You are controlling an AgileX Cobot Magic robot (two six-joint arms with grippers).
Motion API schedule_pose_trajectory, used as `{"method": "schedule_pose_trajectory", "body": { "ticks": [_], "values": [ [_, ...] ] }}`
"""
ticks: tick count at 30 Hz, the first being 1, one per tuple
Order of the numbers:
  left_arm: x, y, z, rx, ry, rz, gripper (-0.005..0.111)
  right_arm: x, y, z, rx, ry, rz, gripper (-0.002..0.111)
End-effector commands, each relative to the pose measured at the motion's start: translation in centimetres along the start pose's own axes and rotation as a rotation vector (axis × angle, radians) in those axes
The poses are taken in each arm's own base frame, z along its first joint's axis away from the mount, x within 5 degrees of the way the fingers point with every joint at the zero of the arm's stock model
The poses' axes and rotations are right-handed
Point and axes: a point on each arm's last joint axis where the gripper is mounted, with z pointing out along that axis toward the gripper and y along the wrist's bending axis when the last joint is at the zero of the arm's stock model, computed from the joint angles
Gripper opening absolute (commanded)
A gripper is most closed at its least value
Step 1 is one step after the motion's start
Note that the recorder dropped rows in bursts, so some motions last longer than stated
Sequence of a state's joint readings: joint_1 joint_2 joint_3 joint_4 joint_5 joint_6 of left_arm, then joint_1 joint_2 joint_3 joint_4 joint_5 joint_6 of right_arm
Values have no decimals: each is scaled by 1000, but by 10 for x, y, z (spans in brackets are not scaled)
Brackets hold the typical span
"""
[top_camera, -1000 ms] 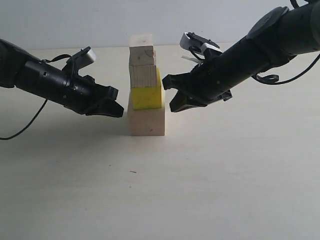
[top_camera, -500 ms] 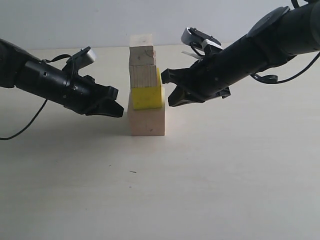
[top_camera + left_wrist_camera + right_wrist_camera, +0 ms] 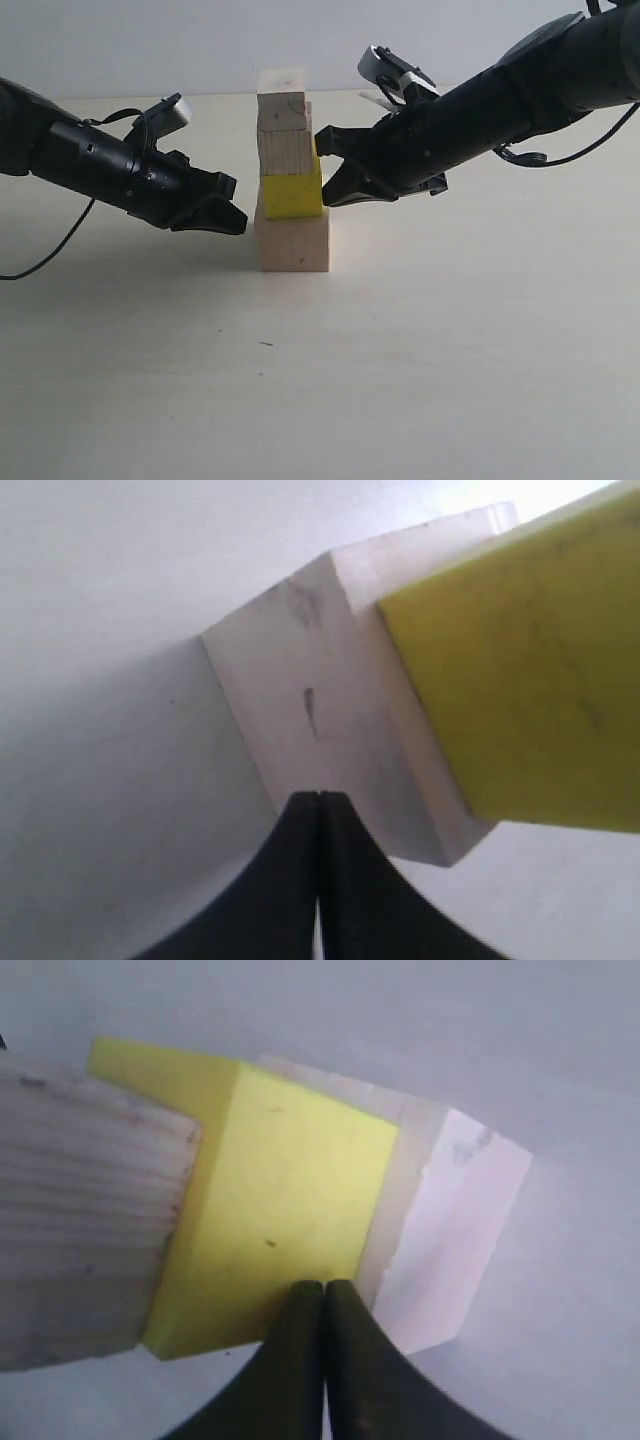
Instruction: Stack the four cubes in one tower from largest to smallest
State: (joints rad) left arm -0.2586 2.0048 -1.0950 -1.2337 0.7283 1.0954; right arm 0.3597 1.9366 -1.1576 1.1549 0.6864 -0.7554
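Right gripper (image 3: pixel 328 172): closed, empty, tips at right face of yellow cube (image 3: pixel 292 196); contact unclear. Left gripper (image 3: pixel 236 207): closed, empty, just left of large cube (image 3: pixel 293 242). Tower stands on table (image 3: pixel 450 350) between grippers: medium cube (image 3: pixel 286 152) on yellow, small cube (image 3: pixel 283 112) above.

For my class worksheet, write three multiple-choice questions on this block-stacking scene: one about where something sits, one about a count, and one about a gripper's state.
1. Where does the yellow cube sit?
A) on the table beside the stack
B) directly on the large wood cube
C) at the very top

2. How many cubes are yellow?
A) one
B) two
C) three

3. What is the left gripper doing?
A) gripping the yellow cube
B) standing wide open
C) shut, holding nothing

Answers:
1. B, because the exterior view shows it resting on the large wood cube.
2. A, because every view shows only one yellow block.
3. C, because its wrist view shows the fingertips pressed together with nothing between them.
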Motion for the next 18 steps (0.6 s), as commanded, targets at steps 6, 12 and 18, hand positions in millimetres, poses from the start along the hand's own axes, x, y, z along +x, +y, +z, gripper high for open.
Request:
{"method": "schedule_pose_trajectory", "body": {
  "ticks": [6,12,18],
  "values": [
    [0,0,0,-4,-3,-2,0,2,2,0,-18,9,-9,0],
    [0,0,0,-7,2,5,0,0,0,-2,14,-8,-33,0],
    [5,15,-13,-70,-38,-46,0,-8,-4,-22,224,-72,-145,0]
  ]
}}
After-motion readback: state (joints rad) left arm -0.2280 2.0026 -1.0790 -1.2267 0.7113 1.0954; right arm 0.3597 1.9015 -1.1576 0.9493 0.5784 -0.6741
